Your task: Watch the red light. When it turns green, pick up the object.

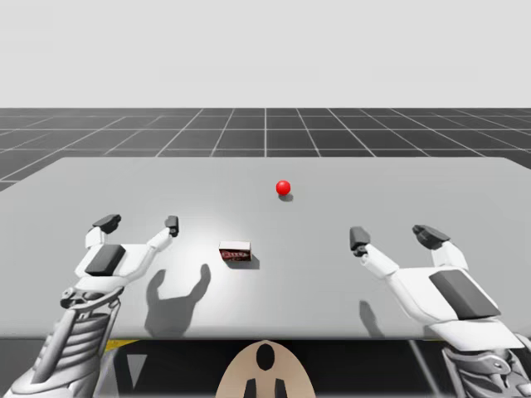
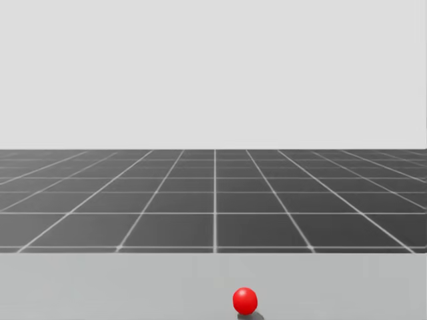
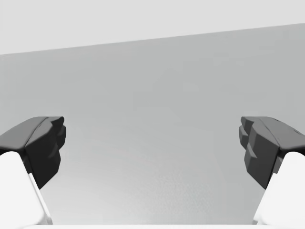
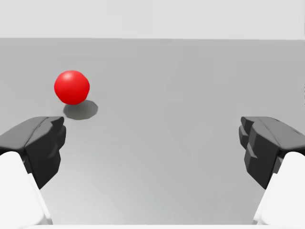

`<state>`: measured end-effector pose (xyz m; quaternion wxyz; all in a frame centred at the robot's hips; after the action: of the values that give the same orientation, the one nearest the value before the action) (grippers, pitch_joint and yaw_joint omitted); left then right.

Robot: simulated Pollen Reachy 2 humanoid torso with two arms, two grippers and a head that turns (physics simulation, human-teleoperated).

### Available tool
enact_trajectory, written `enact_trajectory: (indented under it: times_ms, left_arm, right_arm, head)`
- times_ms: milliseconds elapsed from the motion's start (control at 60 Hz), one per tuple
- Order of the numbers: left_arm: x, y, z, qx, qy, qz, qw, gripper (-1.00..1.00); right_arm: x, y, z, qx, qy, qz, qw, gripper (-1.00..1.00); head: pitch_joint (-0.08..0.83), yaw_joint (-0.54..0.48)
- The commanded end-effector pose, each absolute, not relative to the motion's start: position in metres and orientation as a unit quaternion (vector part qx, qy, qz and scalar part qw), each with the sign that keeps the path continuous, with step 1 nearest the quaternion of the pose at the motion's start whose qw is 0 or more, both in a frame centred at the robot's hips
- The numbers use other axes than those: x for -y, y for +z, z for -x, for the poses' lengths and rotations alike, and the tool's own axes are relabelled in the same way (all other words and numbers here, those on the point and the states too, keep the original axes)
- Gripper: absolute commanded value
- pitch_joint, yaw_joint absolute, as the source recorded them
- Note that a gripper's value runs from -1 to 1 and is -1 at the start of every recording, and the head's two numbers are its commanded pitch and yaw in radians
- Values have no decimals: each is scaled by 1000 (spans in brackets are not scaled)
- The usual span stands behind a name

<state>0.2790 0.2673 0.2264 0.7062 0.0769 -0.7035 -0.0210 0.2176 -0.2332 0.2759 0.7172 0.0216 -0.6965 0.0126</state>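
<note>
The light (image 1: 283, 188) shows red, so wait. The small red-and-white box (image 1: 236, 252) lies flat mid-tabletop (image 1: 415, 182), nearer my left gripper (image 1: 138, 222). It is probably light and rigid, so pinch across its narrow sides. The left gripper and the right gripper (image 1: 394, 237) gape wide, empty.

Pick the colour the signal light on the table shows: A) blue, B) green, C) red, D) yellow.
C: the light is a plain red ball, sitting farther from me than the small box.
</note>
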Motion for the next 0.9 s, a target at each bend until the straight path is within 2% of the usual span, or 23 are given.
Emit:
enact_trajectory:
  times_ms: [17,250,317,367,617,750,900]
  left_arm:
    - [-269,227,-277,703,-18,-82,706,-1000]
    - [-268,225,-278,703,-21,-92,705,-1000]
    - [-268,225,-278,702,-22,-94,705,-1000]
    - [-268,225,-278,701,-23,-95,706,-1000]
    - [-266,225,-278,701,-29,-98,705,-1000]
    - [-266,224,-279,702,-30,-98,705,-1000]
    - [-266,225,-279,703,-31,-97,704,-1000]
  right_arm:
    - [231,275,-212,685,-22,-30,727,-1000]
    - [231,276,-214,678,-13,-29,734,-1000]
    - [229,276,-215,678,-10,-1,735,-1000]
    - [230,276,-214,678,-13,-19,735,-1000]
    - [231,274,-217,688,-10,-5,726,-1000]
    - [231,273,-217,691,-8,-8,723,-1000]
    - [231,272,-218,692,-7,-10,722,-1000]
  head:
    - [5,4]
    - [60,1]
    - [105,-6]
    - [148,-14]
    - [331,-69]
    - [401,-89]
    - [423,-85]
